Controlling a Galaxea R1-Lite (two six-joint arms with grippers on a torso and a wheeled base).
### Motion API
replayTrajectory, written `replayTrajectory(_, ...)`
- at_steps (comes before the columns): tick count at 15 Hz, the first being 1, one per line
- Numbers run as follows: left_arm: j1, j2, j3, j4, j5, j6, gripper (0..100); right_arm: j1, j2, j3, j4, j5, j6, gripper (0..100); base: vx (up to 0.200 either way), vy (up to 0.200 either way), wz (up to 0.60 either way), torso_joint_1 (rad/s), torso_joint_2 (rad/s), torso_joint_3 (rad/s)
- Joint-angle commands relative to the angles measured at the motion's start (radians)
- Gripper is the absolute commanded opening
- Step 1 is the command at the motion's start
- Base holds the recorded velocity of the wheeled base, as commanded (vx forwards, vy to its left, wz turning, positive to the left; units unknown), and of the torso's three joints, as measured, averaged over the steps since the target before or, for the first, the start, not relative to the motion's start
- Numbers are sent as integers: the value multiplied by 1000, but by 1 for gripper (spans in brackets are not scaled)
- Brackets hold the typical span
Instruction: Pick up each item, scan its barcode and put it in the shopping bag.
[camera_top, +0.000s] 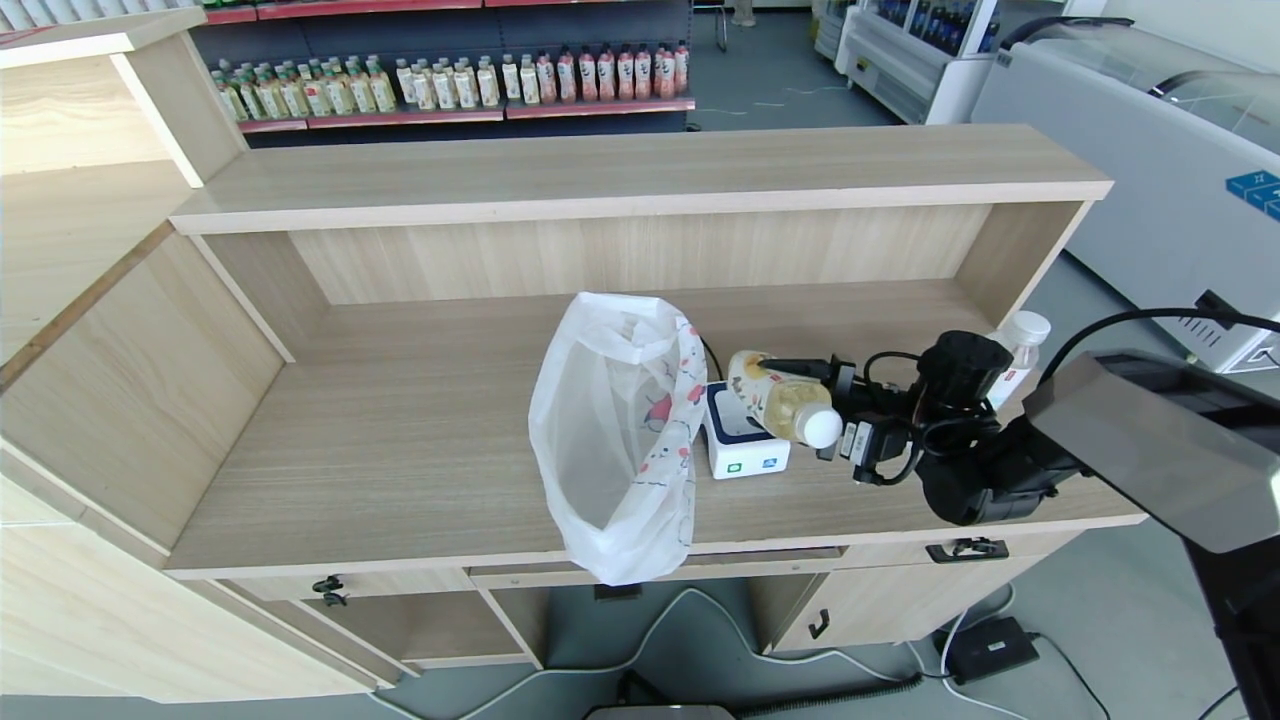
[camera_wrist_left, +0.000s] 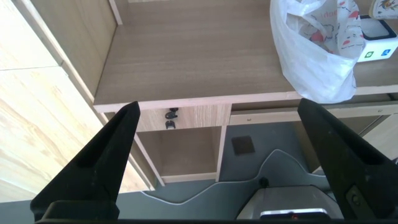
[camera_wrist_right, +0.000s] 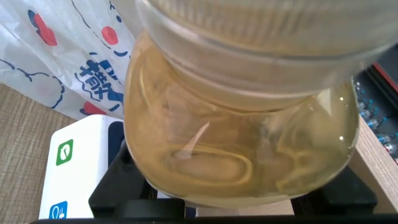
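- My right jaws are pinching the bottle over the scanner, right of the shopping bag.
- My left jaws are hanging spread off the near edge of the desk.

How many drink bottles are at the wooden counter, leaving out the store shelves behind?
2. One yellowish bottle is held sideways in the right gripper above the white scanner; one white-capped bottle stands behind that arm. The shopping bag may hide more.
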Motion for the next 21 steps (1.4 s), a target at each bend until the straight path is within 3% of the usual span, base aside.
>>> replayTrajectory(1,0,0,0,0,0,0,100,3,9,-15,-8,9,0,0,0,0,0,0,0,0)
replayTrajectory(21,0,0,0,0,0,0,100,4,92,-64,-60,16,20,0,0,0,0,0,0,0)
